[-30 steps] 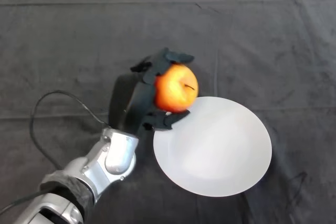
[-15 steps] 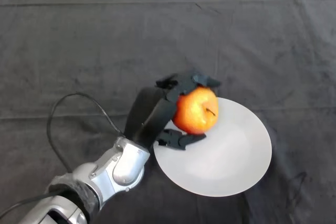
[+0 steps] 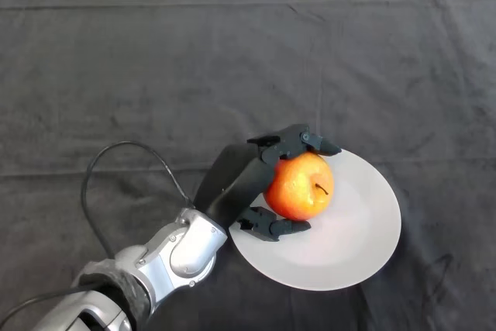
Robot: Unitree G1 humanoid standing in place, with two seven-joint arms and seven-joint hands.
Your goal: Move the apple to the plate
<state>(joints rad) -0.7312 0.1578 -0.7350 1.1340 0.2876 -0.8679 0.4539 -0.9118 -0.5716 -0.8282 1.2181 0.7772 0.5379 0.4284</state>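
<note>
A red and yellow apple [image 3: 301,186] with its stem showing is over the left part of a white plate [image 3: 356,230]. My left hand [image 3: 240,180] is opening around the apple, with fingers [image 3: 298,140] curled over its top and the thumb [image 3: 273,226] under its near side. I cannot tell whether the apple rests on the plate or hangs just above it. The silver-grey arm comes in from the lower left.
The plate lies on the dark cloth [image 3: 155,75] right of centre. The cloth has creases, and its far edge runs along the top of the view.
My left hand has carried the apple to the right and toward me, from beside the plate's left rim to over the plate. The plate has not moved.
</note>
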